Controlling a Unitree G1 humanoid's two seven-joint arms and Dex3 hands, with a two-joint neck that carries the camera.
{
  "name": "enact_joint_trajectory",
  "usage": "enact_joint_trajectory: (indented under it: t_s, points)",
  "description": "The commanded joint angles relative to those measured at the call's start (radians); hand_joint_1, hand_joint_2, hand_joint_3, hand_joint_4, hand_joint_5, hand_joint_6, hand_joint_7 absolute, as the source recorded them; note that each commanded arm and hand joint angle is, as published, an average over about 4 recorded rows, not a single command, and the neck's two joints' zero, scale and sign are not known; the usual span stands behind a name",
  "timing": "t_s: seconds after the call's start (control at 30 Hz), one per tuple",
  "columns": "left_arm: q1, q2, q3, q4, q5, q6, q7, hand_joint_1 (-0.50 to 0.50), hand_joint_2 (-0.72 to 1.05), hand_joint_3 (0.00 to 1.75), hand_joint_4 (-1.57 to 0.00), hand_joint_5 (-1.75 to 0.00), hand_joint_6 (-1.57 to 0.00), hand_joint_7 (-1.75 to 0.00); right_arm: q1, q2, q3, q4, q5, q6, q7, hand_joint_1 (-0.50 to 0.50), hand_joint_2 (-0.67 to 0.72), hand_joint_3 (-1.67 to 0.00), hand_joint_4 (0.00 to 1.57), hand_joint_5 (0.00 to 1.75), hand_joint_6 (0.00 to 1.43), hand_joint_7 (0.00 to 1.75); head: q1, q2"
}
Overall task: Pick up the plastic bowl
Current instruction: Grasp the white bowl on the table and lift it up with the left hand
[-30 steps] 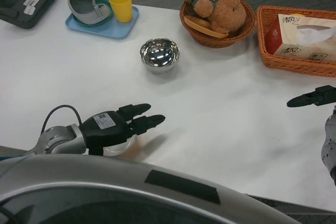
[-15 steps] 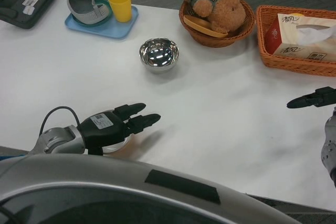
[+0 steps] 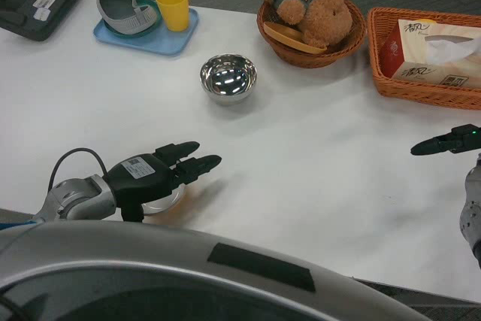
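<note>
Left hand [image 3: 154, 174] low over the table [image 3: 316, 155], fingers extended above a clear plastic bowl [image 3: 164, 202], grip indeterminate, steel bowl [image 3: 228, 78] well beyond the fingertips, right hand [image 3: 451, 140] at far right, state unclear.

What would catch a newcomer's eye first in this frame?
Probably the brown teddy bear sitting in a round wicker basket at the table's far edge, and the shiny metal bowl alone mid-table. Nearer, the left hand reaches forward low over the white table, with something pale and round partly hidden beneath it.
</note>
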Motion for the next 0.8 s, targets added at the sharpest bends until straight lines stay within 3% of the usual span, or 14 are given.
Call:
enact_joint_trajectory:
  t_s: [0.03, 0.13, 0.23, 0.33, 0.47, 0.53, 0.8]
  points:
    - [-0.03, 0.007, 0.029, 0.006, 0.031, 0.003, 0.0, -0.48, 0.16, 0.0, 0.0, 0.0, 0.0, 0.0, 0.011, -0.012, -0.002, 0.007, 0.005, -0.009, -0.004, -0.46, 0.72, 0.0, 0.0, 0.0, 0.0, 0.0, -0.002, 0.0]
    - [-0.077, 0.009, 0.06, 0.016, 0.048, 0.003, 0.003, -0.48, 0.23, 0.0, 0.0, 0.0, 0.0, 0.0, 0.01, -0.012, -0.002, 0.006, 0.005, -0.009, -0.004, -0.46, 0.72, 0.0, 0.0, 0.0, 0.0, 0.0, -0.006, 0.0]
    - [-0.101, 0.015, 0.072, 0.018, 0.049, 0.002, 0.004, -0.48, 0.18, 0.0, 0.0, 0.0, 0.0, 0.0, 0.01, -0.011, -0.002, 0.005, 0.005, -0.009, -0.004, -0.46, 0.72, 0.0, 0.0, 0.0, 0.0, 0.0, -0.007, 0.0]
    - [-0.113, 0.023, 0.078, 0.017, 0.04, 0.002, 0.0, -0.48, 0.07, 0.0, 0.0, 0.0, 0.0, 0.0, 0.011, -0.01, -0.003, 0.003, 0.005, -0.009, -0.004, -0.46, 0.72, 0.0, 0.0, 0.0, 0.0, 0.0, -0.009, -0.001]
    - [-0.116, 0.037, 0.079, 0.016, 0.021, 0.001, -0.011, -0.48, -0.24, 0.0, 0.0, 0.0, 0.0, 0.0, 0.011, -0.009, -0.004, 0.001, 0.005, -0.009, -0.004, -0.46, 0.72, 0.0, 0.0, 0.0, 0.0, 0.0, -0.008, 0.001]
    - [-0.114, 0.039, 0.08, 0.015, 0.015, 0.002, -0.014, -0.48, -0.28, 0.0, 0.0, 0.0, 0.0, 0.0, 0.011, -0.009, -0.005, 0.001, 0.005, -0.009, -0.004, -0.46, 0.72, 0.0, 0.0, 0.0, 0.0, 0.0, -0.007, 0.001]
    - [-0.101, 0.038, 0.094, 0.01, 0.022, 0.003, -0.016, -0.48, -0.24, 0.0, 0.0, 0.0, 0.0, 0.0, 0.011, -0.009, -0.004, 0.001, 0.005, -0.009, -0.004, -0.46, 0.72, 0.0, 0.0, 0.0, 0.0, 0.0, -0.002, -0.001]
